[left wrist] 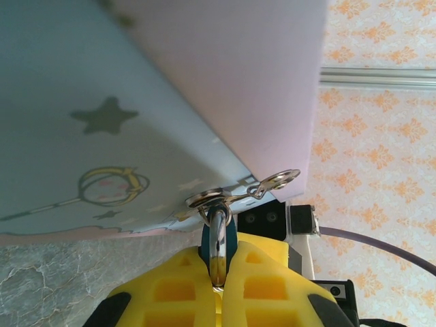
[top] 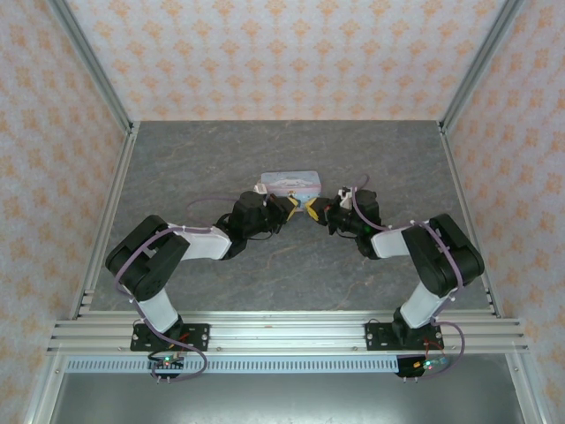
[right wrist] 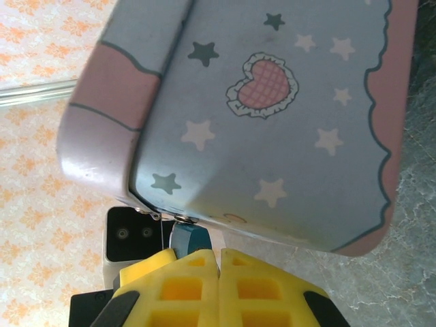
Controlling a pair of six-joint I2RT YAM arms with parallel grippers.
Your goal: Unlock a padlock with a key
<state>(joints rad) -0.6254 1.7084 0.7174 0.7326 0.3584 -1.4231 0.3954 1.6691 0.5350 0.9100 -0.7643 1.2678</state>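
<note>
I've got the grey table point(top: 177, 168) under both arms. The pastel tin point(top: 289, 183) lies near the middle of it, just past the two grippers. They meet at the tin's near edge: left gripper point(top: 286, 209) reaching in from the left, right gripper point(top: 315, 210) from the right, tips almost nose to nose.

On the left wrist camera, the tin's side and lid loom right over the yellow fingers point(left wrist: 170, 286). The fingers are pinched together on the padlock point(left wrist: 230, 237), a little teal body sticking up out of the gap. So the left has the lock. Its metal shackle point(left wrist: 218, 248) loops up through the tin's hasp point(left wrist: 206, 198), so the lock hangs off the tin, not loose on the table.

On the right wrist camera, the fingers are pressed together, with only a thin seam between the pads. I can't see a key in there, so I can't tell whether anything is pinched. A scrap of teal point(right wrist: 191, 238) peeks out just above the left-hand pad, touching the tin's lower edge. I read that as the same lock from the other side.

Here's what matters for me. The lock sits between the two grippers, at the tips of both, and its long axis runs from the left's grip across toward the right gripper. I'd judge the keyhole end points away from the left fingers, across toward the right gripper. I can't see it, so the right's approach line is a guess.
</note>
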